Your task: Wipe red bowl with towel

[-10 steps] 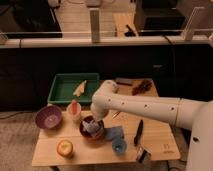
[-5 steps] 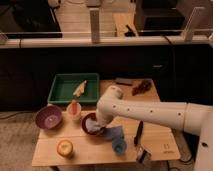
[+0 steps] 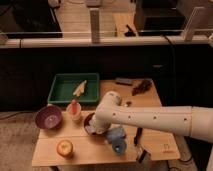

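The red bowl (image 3: 88, 120) sits left of centre on the wooden table (image 3: 155, 145), and only its left rim shows from under my white arm. A pale blue-grey bit of the towel (image 3: 91, 131) peeks out at the bowl's front edge, beneath the arm's end. My gripper (image 3: 96, 127) is down in or right over the bowl, hidden by the wrist.
A purple bowl (image 3: 48, 118) stands at the left, with a small cup (image 3: 74, 112) holding a red item between it and the red bowl. A green tray (image 3: 61, 94) lies behind. An orange fruit (image 3: 64, 148), a blue object (image 3: 116, 139) and a black tool (image 3: 138, 134) lie in front.
My arm's end is still over the red bowl. The towel, plainly seen in the bowl a second ago, is now mostly covered.
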